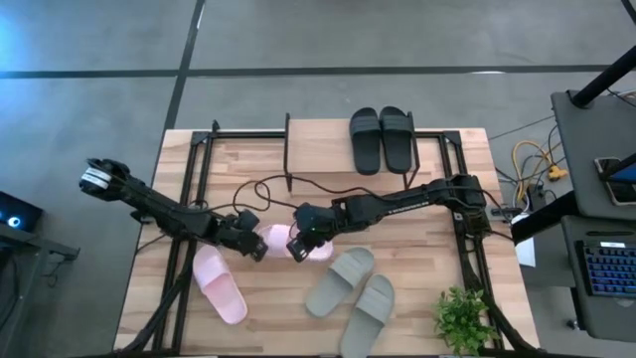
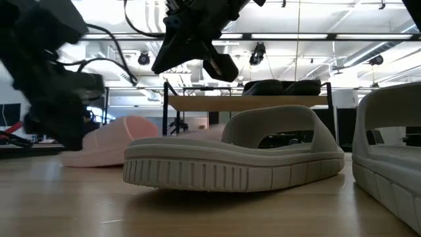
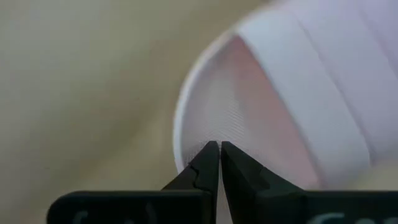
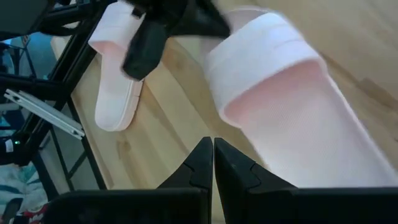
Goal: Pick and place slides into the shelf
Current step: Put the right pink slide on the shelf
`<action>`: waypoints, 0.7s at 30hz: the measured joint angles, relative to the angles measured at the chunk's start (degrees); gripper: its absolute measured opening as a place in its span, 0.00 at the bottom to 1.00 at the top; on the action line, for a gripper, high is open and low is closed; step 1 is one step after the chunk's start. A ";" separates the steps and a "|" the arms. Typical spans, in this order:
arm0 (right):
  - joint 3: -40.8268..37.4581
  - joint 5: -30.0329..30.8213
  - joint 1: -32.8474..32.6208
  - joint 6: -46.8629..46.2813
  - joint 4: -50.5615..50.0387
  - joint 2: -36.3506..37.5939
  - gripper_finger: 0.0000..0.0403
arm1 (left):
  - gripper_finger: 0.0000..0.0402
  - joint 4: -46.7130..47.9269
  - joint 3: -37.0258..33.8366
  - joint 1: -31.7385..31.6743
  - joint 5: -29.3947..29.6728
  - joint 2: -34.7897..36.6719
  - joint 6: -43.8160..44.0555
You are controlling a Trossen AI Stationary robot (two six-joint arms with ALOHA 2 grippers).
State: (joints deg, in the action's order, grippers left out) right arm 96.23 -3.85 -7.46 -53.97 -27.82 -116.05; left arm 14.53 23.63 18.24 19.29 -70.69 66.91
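Black slides, two, top the shelf; two pink, two grey-green below; both claws pressed together.

pink slide partly hidden (under arms)

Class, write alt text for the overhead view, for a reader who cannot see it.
Both grippers, left and right, meet at a pale pink slide sandal mid-table. A black pair sits on the small wooden shelf; its pink mate and a grey-green pair lie on the tabletop.

Lab: ceiling lights, keyboard
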 joint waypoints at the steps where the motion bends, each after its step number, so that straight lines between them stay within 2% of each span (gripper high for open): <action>1: 0.00 0.01 0.00 -0.06 -0.13 0.00 0.02 | 0.02 -0.26 0.15 -0.78 2.09 -0.01 -1.09; 7: 0.00 0.95 0.01 -1.42 -0.49 0.00 0.02 | 0.02 -5.03 0.03 -6.13 8.36 0.30 -9.00; 11: -0.02 1.08 0.00 -1.17 -0.80 0.00 0.02 | 0.02 -6.24 0.51 -8.55 8.27 1.97 -11.28; 14: -0.02 1.10 -0.03 3.07 -0.80 -0.02 0.02 | 0.02 -6.47 1.42 -8.33 7.77 5.10 -16.01; 16: -0.02 1.05 -0.13 7.88 -0.67 -0.02 0.02 | 0.02 -6.29 1.94 -7.93 5.66 8.02 -20.42; 18: -0.02 0.41 -0.13 11.61 -0.16 -0.02 0.02 | 0.02 -5.93 2.02 -7.09 0.26 11.82 -24.32; 20: -0.02 -0.36 -0.13 14.64 0.25 -0.02 0.02 | 0.02 -5.25 1.79 -4.95 -5.10 15.95 -25.64; 21: -0.02 -1.06 -0.13 16.09 0.52 -0.02 0.02 | 0.02 -4.58 1.53 -3.27 -5.87 17.85 -25.45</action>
State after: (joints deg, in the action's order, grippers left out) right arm 96.20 -4.91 -7.60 -37.89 -27.30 -116.07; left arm 9.95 25.16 14.97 13.42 -52.83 41.45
